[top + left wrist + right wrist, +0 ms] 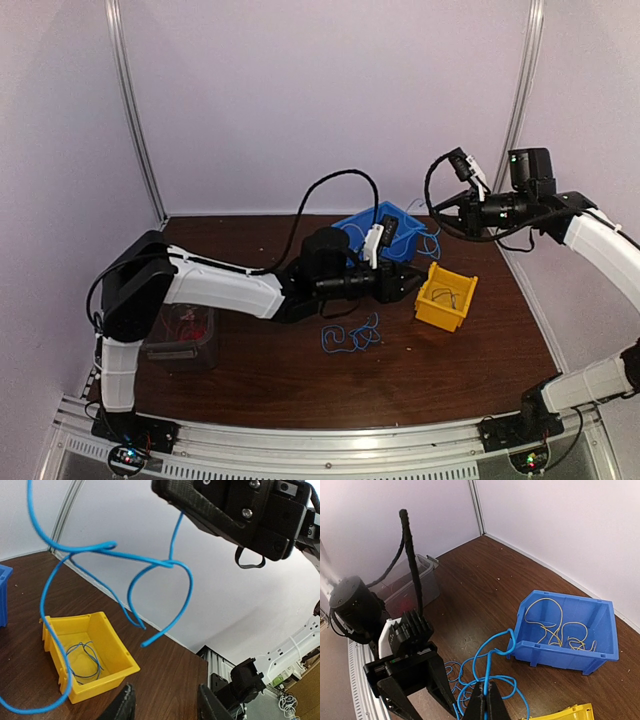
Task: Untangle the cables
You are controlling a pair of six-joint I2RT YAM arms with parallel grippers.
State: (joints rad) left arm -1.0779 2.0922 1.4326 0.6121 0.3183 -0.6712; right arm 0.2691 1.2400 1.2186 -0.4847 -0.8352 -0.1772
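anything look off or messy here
Yes: a blue cable hangs in mid-air from the shut right gripper, looped and crossed over itself like a knot. A heap of more blue cable lies loose on the table.

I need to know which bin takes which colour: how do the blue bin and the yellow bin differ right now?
Contents: the blue bin holds curly yellow wires, while the yellow bin holds a thin bluish wire loop.
Place: in the top view the blue bin sits farther back, and the yellow bin sits nearer the arms and to its right.
Shared: both stand upright with open tops.
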